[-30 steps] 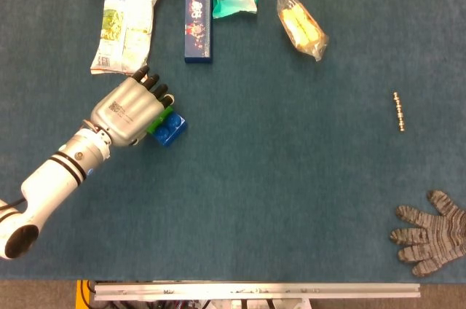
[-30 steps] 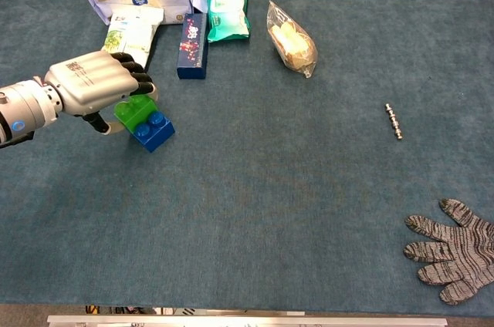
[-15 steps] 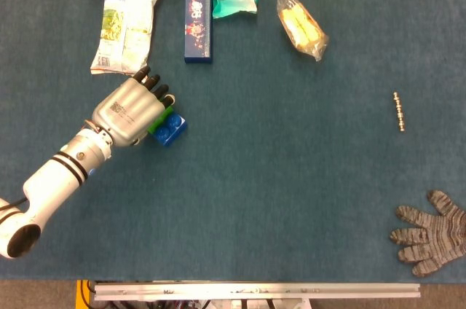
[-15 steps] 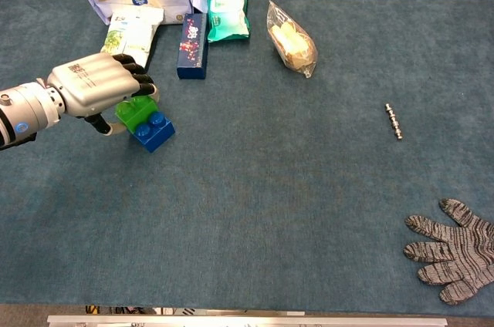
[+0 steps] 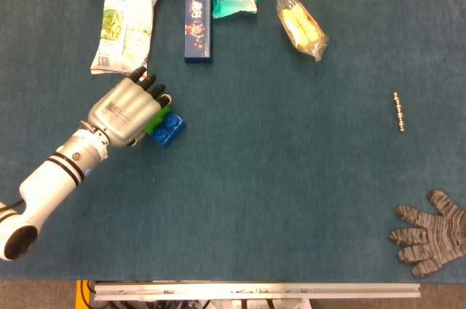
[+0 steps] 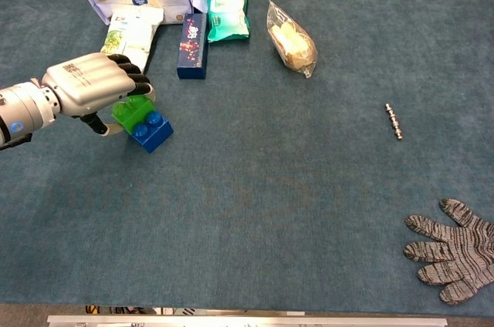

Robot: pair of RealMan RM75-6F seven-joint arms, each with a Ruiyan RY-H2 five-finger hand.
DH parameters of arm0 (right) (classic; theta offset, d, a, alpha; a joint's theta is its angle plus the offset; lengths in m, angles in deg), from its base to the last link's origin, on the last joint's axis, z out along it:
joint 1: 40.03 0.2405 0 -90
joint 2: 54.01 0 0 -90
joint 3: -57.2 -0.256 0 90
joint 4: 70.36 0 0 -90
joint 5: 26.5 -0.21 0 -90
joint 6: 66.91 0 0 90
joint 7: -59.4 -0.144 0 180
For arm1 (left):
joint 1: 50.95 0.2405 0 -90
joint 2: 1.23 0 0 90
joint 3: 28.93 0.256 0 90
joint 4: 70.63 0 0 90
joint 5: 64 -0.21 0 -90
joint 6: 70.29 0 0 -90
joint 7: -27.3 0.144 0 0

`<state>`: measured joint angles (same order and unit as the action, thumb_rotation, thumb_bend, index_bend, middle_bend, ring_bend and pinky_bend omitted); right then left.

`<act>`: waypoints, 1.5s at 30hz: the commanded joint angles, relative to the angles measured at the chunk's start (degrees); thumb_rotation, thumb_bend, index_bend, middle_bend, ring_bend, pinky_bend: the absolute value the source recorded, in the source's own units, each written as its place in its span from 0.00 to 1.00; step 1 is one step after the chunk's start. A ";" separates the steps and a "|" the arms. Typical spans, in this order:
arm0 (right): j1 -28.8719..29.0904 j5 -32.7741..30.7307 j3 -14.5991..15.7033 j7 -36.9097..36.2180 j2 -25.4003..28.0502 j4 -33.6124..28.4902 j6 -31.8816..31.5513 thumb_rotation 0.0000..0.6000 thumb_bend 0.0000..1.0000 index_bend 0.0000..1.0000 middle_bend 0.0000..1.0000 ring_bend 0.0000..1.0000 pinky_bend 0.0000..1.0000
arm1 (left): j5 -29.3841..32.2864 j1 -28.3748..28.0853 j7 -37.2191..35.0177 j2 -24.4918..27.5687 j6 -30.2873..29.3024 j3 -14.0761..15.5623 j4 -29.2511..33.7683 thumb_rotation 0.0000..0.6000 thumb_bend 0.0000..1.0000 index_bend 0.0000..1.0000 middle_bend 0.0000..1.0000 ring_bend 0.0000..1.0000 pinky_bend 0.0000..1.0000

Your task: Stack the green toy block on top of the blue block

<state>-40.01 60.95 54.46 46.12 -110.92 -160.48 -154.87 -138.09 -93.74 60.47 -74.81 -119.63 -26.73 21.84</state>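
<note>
Teal worktop [image 6: 293, 188] is carrying everything; left hand [image 6: 86, 89] is pinching green block [image 6: 130, 109], resting offset on blue block [image 6: 153, 132]. Both are looking light, rigid, slick plastic, so side faces are probably giving the best hold

The left arm entered from the lower left corner of the head view and ran diagonally up and to the right, its white forearm banded with black rings at the wrist. The left hand [image 5: 127, 111] sat left of centre in that view, metal back facing up, dark fingertips [image 5: 154, 89] pointing toward the upper right. In the chest view the same hand [image 6: 89, 88] lay at the left edge, knuckles up, fingers curled down over the green toy block [image 6: 131, 109] it held, thumb tucked beneath. The right arm and hand appeared in neither view.
</note>
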 commanded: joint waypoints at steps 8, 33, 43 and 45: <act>0.10 -0.04 -0.13 -0.09 -0.02 0.05 0.04 1.00 0.23 0.16 0.26 0.08 0.15 | 1.98 0.82 -1.09 2.16 -0.47 -0.31 1.86 1.00 0.29 0.05 0.16 0.17 0.13; 2.49 -0.85 -0.17 2.73 0.29 -0.91 4.44 1.00 0.23 0.23 0.29 0.09 0.15 | -1.18 21.82 -25.14 5.38 -30.05 -2.97 2.24 1.00 0.29 0.13 0.17 0.18 0.13; 3.63 1.77 0.68 3.43 -0.43 -1.26 5.03 1.00 0.23 0.26 0.32 0.12 0.18 | -1.91 30.15 -23.87 6.88 -37.95 -1.09 7.16 1.00 0.29 0.13 0.17 0.18 0.13; 3.73 1.98 0.71 3.47 -0.57 -1.28 4.96 1.00 0.23 0.26 0.32 0.12 0.18 | -2.43 31.02 -23.76 7.00 -38.64 -0.88 7.64 1.00 0.29 0.13 0.18 0.18 0.13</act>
<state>-36.28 62.93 55.16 49.58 -111.48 -161.75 -149.91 -140.15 -63.20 36.55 -68.00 -157.84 -27.86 29.10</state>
